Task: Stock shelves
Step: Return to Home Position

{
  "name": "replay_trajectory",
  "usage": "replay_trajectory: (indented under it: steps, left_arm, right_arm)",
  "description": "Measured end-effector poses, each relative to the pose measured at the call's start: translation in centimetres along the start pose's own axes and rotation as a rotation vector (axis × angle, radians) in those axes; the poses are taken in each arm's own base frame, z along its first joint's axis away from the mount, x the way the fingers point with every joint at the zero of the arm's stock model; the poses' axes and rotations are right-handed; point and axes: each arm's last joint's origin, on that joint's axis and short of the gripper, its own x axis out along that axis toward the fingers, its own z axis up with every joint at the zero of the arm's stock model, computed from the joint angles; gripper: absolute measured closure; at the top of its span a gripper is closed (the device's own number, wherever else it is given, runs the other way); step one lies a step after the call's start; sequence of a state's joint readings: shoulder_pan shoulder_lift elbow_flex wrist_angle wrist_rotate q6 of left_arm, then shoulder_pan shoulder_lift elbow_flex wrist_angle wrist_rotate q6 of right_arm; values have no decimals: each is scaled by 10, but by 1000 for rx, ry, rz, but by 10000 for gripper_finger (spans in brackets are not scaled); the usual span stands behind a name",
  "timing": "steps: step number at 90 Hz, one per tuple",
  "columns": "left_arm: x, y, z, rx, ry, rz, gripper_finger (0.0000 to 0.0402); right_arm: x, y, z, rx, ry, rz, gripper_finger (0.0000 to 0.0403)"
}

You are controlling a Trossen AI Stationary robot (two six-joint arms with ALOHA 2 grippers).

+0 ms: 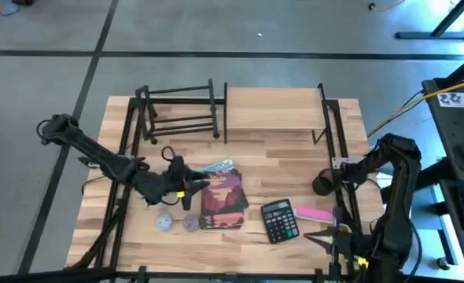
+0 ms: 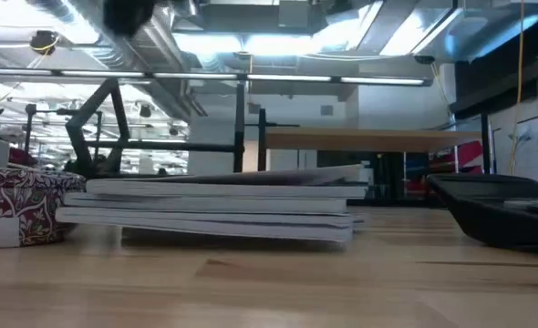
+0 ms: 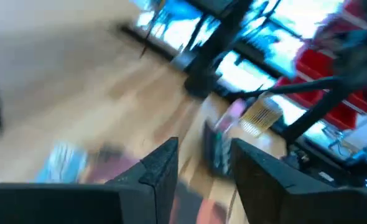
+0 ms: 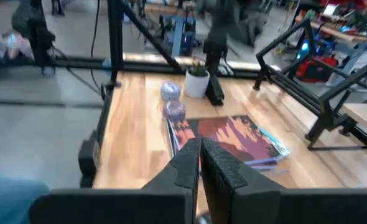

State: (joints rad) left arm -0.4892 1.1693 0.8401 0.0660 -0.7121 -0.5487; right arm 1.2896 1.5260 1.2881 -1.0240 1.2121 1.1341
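You see the rack point(image 1: 181, 110) at the table's point(image 1: 295, 157) back, the shelf point(image 1: 275, 110) just right of it, and in front the books point(image 1: 222, 196) between balls point(image 1: 163, 222) and calculator point(image 1: 280, 220).

1. The whole table point(image 1: 295, 157) is viewed straight down from above.
2. The book stack point(image 2: 214, 205) is seen closely at tabletop level, with the board shelf point(image 2: 360, 138) behind it.
3. The same stack is viewed obliquely from the right wrist.

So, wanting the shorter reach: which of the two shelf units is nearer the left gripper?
The black metal-bar rack, bars only, directly beyond the left gripper; the light-wood board shelf stands beside it, toward the right arm.
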Motion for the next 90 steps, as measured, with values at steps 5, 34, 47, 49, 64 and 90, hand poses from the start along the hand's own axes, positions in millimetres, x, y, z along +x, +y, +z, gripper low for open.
replay_trajectory:
  steps: [5,34,47,49,64,90]
  left_arm:
    - [-5,-5,15,46,-31,-22,286]
    - [-42,-2,73,73,-191,-70,325]
    - [-53,9,75,92,-160,-36,342]
    - [-54,10,74,94,-146,-30,344]
    - [-60,24,62,34,-7,28,349]
    - [-63,34,50,-73,99,73,350]
  right_arm:
    - [-3,-11,4,2,25,-3,402]
    - [-23,-74,28,26,121,3,402]
    - [-34,-108,42,117,183,84,402]
    - [-36,-114,44,126,195,103,402]
    - [-45,-159,50,256,280,246,402]
    - [-41,-211,35,419,94,456,402]
